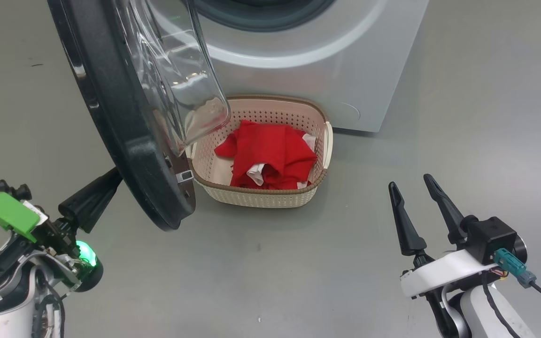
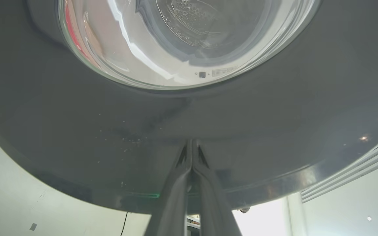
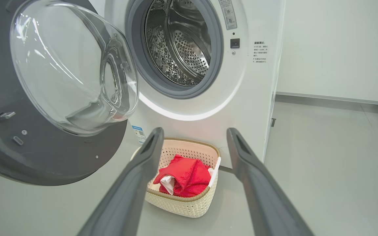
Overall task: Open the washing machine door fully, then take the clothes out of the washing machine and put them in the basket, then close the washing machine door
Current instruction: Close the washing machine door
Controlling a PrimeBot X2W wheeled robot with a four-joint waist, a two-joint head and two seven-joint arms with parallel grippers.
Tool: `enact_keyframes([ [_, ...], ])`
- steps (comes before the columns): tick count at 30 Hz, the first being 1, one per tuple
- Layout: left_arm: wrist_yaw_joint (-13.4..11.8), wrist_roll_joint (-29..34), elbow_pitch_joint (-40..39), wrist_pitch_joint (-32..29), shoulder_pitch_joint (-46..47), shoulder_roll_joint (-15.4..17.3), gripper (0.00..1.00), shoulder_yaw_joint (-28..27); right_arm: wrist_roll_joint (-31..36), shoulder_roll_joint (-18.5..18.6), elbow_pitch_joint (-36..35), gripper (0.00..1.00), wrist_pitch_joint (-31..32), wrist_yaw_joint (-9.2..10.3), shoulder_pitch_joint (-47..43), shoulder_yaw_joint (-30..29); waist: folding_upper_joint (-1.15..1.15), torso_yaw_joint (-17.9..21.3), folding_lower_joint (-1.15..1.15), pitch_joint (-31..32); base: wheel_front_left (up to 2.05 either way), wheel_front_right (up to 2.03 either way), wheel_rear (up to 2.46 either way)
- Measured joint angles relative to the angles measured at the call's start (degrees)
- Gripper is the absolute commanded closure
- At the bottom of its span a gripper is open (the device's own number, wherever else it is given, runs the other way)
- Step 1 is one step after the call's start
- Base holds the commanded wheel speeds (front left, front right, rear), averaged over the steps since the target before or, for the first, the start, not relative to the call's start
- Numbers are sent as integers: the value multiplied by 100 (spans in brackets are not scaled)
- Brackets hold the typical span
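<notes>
— At far left, left end effector (image 2: 191, 147) clenched, empty, tips seemingly touching the outer face of the washing machine door (image 1: 125, 141), low on its black rim.

— Handling there?

— Stiff, fairly heavy, hinged; glossy, so probably slippery. Best pushed flat on the rim, well off the bulging glass (image 1: 181, 70). No call for a grip.

— Further right?

— Cream basket (image 1: 261, 199) on the floor (image 1: 298, 263), just before the washing machine (image 1: 345, 61), partly under the open door's lower edge. Red clothes (image 1: 270, 150) already inside it: soft, light, limp, easy to pinch anywhere. Empty-looking drum (image 3: 179, 42) behind.

— And far right?

— Hanging over the floor, right end effector (image 1: 409, 182) released, fingers spread wide, holding nothing, well apart from basket and door.
</notes>
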State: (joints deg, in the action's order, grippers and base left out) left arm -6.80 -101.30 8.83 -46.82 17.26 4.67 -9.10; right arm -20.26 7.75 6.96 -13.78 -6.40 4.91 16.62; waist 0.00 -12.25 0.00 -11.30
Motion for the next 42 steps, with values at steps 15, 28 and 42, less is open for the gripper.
enact_keyframes([
  [15,-3,-7,-51,163,-3,-80,100,76,-41,-101,89,0,-23,0,52,9,0,824,0,-53,0,0,0],
  [28,-4,-2,68,620,-3,-172,100,82,-71,-175,146,0,-40,0,55,18,0,1628,0,-46,0,0,0],
  [42,-34,80,367,1662,186,-219,100,-281,-92,-254,179,0,-41,0,55,40,0,2476,0,-90,0,0,0],
])
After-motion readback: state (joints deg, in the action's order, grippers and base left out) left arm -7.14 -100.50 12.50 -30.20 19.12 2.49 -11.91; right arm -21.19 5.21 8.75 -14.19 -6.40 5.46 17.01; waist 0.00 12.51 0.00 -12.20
